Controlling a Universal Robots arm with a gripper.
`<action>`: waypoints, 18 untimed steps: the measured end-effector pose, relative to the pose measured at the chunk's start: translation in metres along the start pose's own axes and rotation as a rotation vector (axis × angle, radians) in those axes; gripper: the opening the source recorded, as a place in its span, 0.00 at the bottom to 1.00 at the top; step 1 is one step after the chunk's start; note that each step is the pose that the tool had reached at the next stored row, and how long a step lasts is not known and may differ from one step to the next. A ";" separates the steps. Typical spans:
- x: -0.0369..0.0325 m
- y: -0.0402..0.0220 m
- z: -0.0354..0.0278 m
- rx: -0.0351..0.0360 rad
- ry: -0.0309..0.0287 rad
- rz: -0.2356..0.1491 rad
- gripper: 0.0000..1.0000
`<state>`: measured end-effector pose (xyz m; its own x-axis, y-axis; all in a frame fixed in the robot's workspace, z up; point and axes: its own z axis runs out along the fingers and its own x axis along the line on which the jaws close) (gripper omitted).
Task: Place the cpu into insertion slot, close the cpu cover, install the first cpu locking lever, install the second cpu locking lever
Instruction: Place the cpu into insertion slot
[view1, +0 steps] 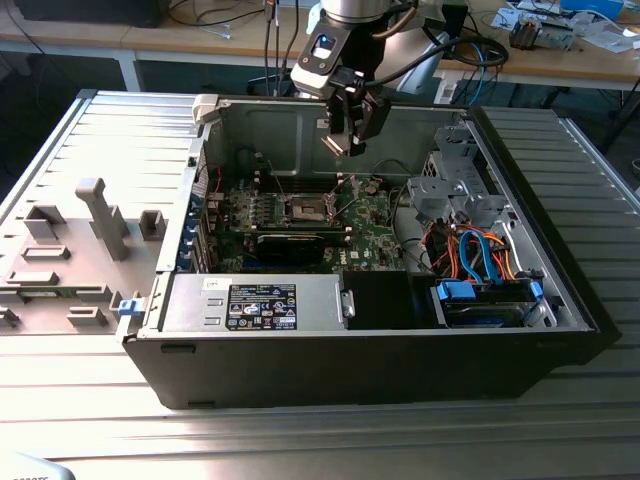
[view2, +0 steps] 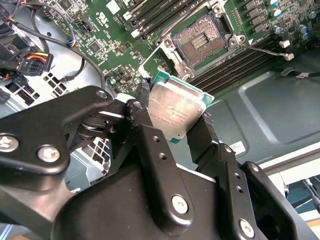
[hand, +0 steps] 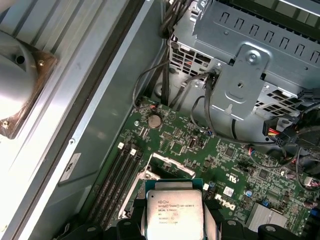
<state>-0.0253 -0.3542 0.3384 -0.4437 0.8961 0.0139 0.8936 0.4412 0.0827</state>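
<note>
Black two-fingered hand (view2: 176, 106) clamped on small square silvery-grey cpu (view2: 174, 109) with green edge, held above open dark-centred, silver-rimmed insertion slot (view2: 202, 42) in green motherboard (view2: 100, 40), chip's flanks hidden in grip, near edge cut off in first wrist view

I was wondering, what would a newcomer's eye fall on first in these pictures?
The silvery cpu stands out, clamped in the black gripper above the green motherboard. Beyond it in the second wrist view sits the insertion slot, uncovered and empty, inside the opened computer case.
</note>
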 end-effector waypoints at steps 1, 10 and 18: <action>0.0000 0.0000 0.0000 0.0000 0.0000 0.001 0.55; 0.0000 0.0000 0.0002 -0.0001 -0.0007 0.008 0.55; 0.0000 0.0000 0.0003 -0.0002 -0.0011 0.013 0.55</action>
<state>-0.0253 -0.3542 0.3381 -0.4317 0.9019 0.0138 0.8994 0.4293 0.0826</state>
